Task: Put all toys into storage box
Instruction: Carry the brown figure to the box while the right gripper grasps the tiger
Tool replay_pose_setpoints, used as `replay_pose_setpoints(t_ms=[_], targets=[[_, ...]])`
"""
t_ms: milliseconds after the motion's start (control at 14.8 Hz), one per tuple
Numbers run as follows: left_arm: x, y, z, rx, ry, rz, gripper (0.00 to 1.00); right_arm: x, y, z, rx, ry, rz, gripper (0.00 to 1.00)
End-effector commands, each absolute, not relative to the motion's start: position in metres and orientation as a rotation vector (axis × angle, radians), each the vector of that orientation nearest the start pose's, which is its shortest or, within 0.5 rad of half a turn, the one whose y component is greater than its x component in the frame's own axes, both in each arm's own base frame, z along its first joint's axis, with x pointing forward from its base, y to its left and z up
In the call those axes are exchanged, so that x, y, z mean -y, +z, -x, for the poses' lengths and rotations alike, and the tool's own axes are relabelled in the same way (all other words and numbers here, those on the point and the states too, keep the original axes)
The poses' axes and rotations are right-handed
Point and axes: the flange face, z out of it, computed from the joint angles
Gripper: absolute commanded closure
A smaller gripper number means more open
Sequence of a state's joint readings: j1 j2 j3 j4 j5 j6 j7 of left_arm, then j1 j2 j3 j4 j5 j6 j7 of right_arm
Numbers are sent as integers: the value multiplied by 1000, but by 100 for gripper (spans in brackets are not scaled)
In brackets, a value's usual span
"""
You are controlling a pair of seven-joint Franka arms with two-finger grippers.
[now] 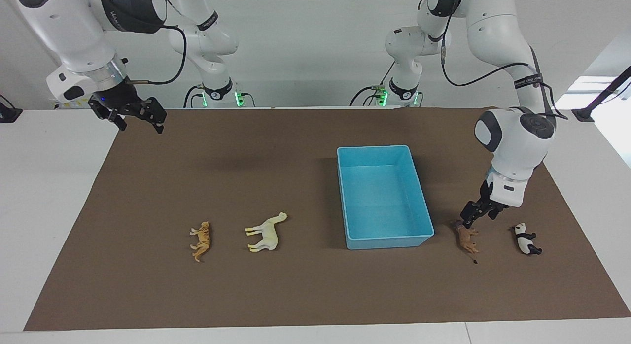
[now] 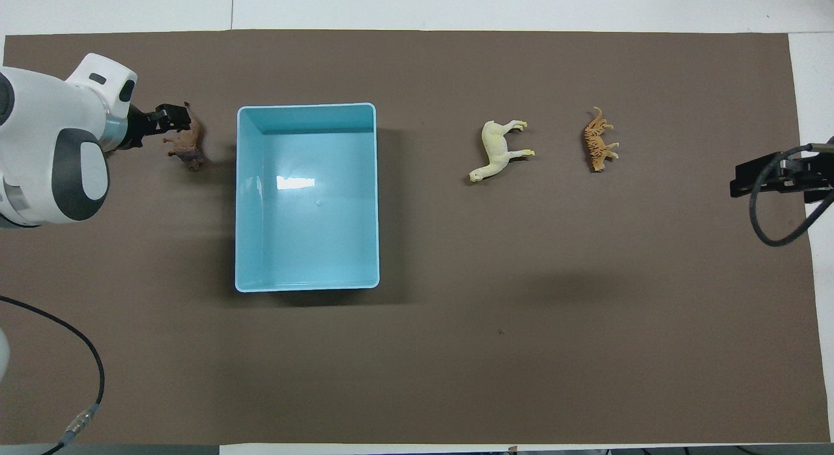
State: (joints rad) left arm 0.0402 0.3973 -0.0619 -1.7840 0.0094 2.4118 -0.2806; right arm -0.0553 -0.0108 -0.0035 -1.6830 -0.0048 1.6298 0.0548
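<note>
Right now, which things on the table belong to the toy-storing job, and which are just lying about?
Job: tiger, horse, lion, panda, blue box, still empty; left gripper low at the lion; right gripper moving, raised over the mat's side edge.

Lying about: only the brown mat beneath everything.
</note>
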Motion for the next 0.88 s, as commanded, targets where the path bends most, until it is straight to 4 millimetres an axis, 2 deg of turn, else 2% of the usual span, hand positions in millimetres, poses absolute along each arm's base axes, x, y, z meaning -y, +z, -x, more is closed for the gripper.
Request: replay_pose_setpoints(t_ms=[0,203,271,473,609,744,812], targets=[[5,340,-672,462,-377,3136,0,23,538,-573,-157,67,3125,0],[7,316,-656,465,-301,3137,0,21,491,-604,-152,17,3126,0],[7,313,-653,461,-308,3137,0,4,476,-614,-110,-2,3128,0],[14,298,-643,450,-313,3141,0,-8,436,-634,-85,-40,3128,0],[13,299,-643,450,-303,3141,18,-9,415,-641,-77,-47,3130,0],[12,300,-644,452,-286,3140,33,-16,383,-651,-64,-64,3130,0],[11,300,-643,454,-274,3139,46,-19,368,-656,-56,-79,3131,0]])
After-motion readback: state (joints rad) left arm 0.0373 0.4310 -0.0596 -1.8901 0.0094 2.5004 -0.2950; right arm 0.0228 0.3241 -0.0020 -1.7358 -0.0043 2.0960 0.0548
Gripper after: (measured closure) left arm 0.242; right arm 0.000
